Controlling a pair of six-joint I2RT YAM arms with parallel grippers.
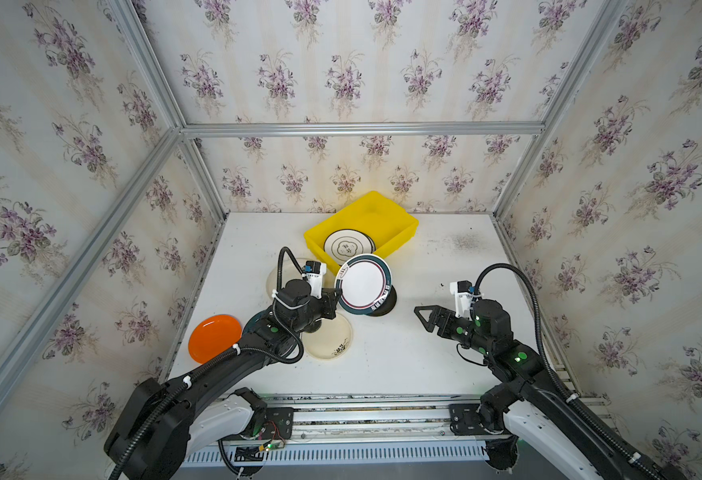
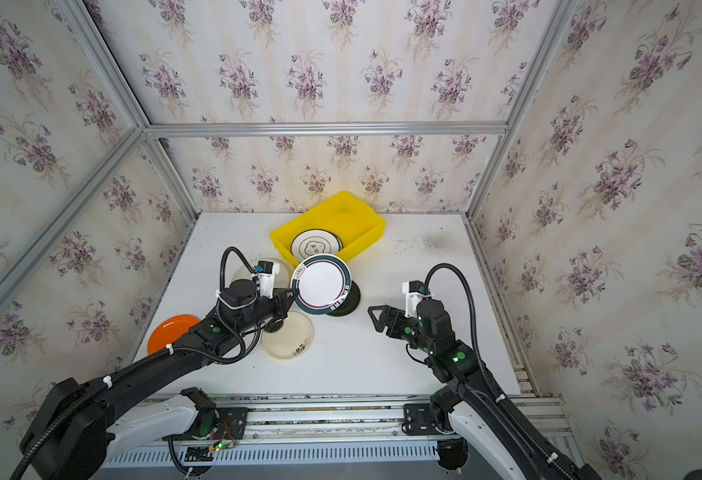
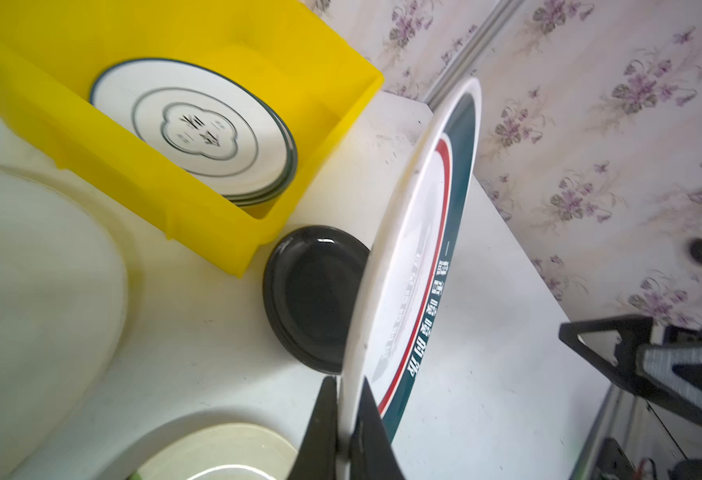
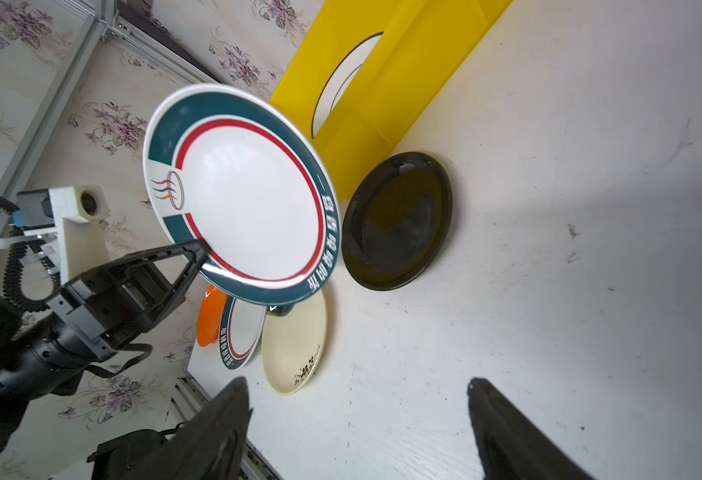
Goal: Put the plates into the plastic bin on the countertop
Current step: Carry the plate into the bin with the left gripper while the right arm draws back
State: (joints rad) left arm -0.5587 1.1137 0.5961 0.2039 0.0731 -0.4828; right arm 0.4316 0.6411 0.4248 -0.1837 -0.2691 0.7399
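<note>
Left fingers (image 4: 195, 251) pinched tight on rim of green-rimmed plate (image 1: 364, 284), held tilted over black plate (image 4: 397, 220) just beside yellow bin (image 1: 376, 218). Right fingers (image 4: 233, 419) wide apart, empty, above worktop (image 1: 403, 353).

bin (image 3: 133, 174): smooth yellow plastic | black plate (image 4: 397, 222): glossy, mirror-like | green-rimmed plate (image 4: 249, 199): smooth glazed sheen | counter (image 1: 424, 353): matt white, scuffed | frame (image 1: 362, 129): ribbed bare metal | walls (image 1: 341, 62): matt floral paper

Unreadable white Chinese characters line the green-rimmed plate (image 4: 241, 195). Blurred dark characters mark the centre of the ringed plate (image 3: 193, 129).
</note>
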